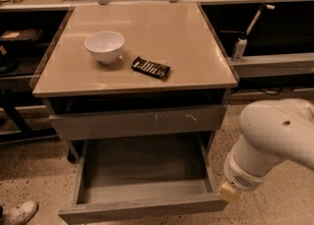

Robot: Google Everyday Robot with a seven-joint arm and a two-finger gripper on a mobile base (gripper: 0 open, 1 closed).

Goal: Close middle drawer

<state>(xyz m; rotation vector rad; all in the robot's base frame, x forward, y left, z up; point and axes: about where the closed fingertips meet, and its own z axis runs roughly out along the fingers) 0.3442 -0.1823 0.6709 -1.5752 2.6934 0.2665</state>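
The middle drawer [142, 209] is a wide grey box with a plain front panel. It stands pulled far out at the bottom of the cabinet, and its inside is bare. Above it sits the shut grey drawer front with pale scratch marks [137, 121]. My white arm [274, 140] hangs at the lower right, and its yellowish end [228, 192] is just beside the open drawer's front right corner. My gripper itself is in view.
On the tan cabinet top [196, 57] stand a white bowl [104, 46] and a dark snack bar [150, 67]. Dark shelving flanks the cabinet on both sides. A white shoe [17, 213] lies on the speckled floor at the lower left.
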